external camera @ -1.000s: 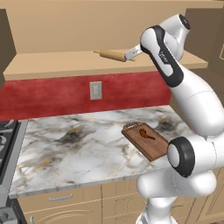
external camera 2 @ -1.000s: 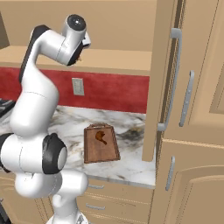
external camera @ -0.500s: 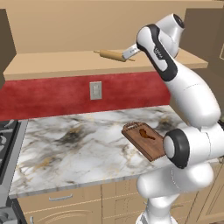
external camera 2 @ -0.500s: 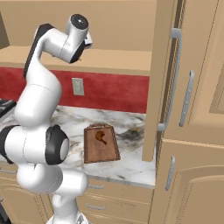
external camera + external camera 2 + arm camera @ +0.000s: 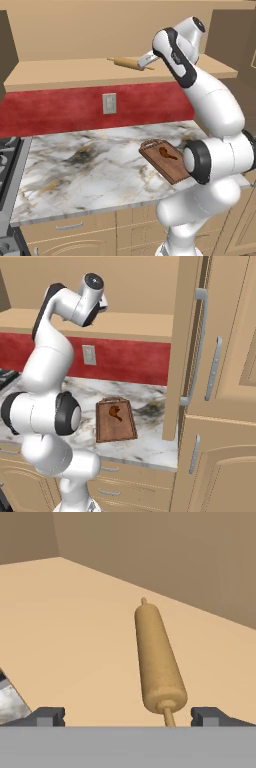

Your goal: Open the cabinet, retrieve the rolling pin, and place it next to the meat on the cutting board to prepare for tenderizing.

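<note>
In the hand view we see the rolling pin [image 5: 156, 662] lying flat on the tan floor of the cabinet [image 5: 70, 637], its near handle between the two spread fingertips [image 5: 50, 716], nothing pinched. The hand [image 5: 129, 717] stands wide open, just short of the pin.

From the left base view we note the pin [image 5: 129, 63] lying on the open cabinet's floor [image 5: 65, 70], long axis slanting, one end toward the hand [image 5: 145, 60], the other toward the back wall.

The right base view adds the swung-out cabinet door [image 5: 187, 346] with its silver bar handle [image 5: 196, 346].

Below, the marble bench [image 5: 85, 165] carries the cutting board [image 5: 167, 161] with the meat [image 5: 169, 154] on it. A red backsplash [image 5: 60, 107] holds a wall outlet [image 5: 109, 103].
</note>
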